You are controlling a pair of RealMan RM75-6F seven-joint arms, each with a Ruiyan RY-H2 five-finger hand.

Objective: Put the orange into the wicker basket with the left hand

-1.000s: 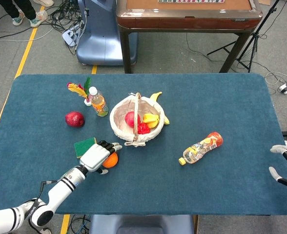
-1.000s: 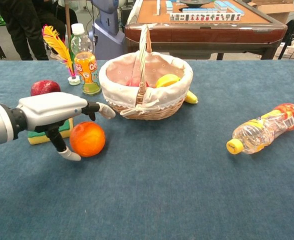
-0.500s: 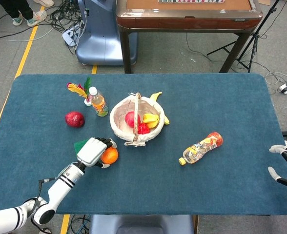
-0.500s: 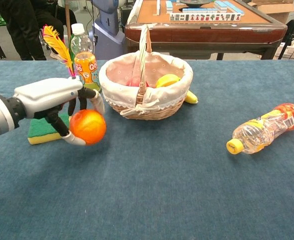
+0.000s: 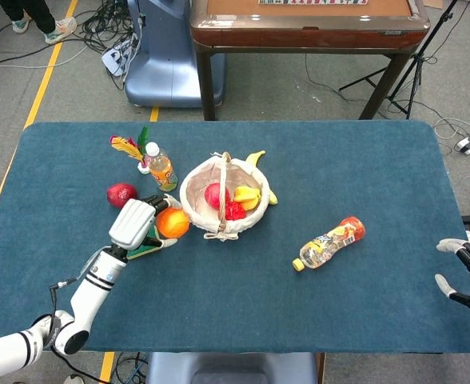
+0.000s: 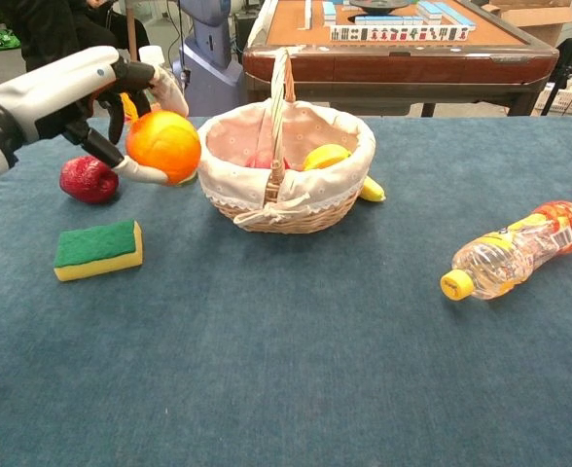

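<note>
My left hand (image 5: 137, 223) (image 6: 91, 92) holds the orange (image 5: 173, 222) (image 6: 163, 146) in the air, just left of the wicker basket (image 5: 193, 210) (image 6: 310, 204). The orange hangs at about the height of the basket's rim, beside it and not over it. The basket has a white cloth lining, an upright handle, and red and yellow fruit inside. My right hand (image 5: 469, 272) shows at the right edge of the head view, off the table, fingers spread with nothing in them.
A green-and-yellow sponge (image 6: 97, 249) lies below the raised hand. A red fruit (image 5: 121, 194) (image 6: 89, 179), a small juice bottle (image 5: 161, 167) and a feathered toy (image 5: 128, 147) stand behind the hand. A bottle (image 5: 328, 242) (image 6: 515, 250) lies on its side at right. A banana (image 5: 256, 158) rests behind the basket.
My left hand has closed on the orange, lifted it off the table and carried it up toward the basket's left side. The sponge is now uncovered. The right hand barely shifted.
</note>
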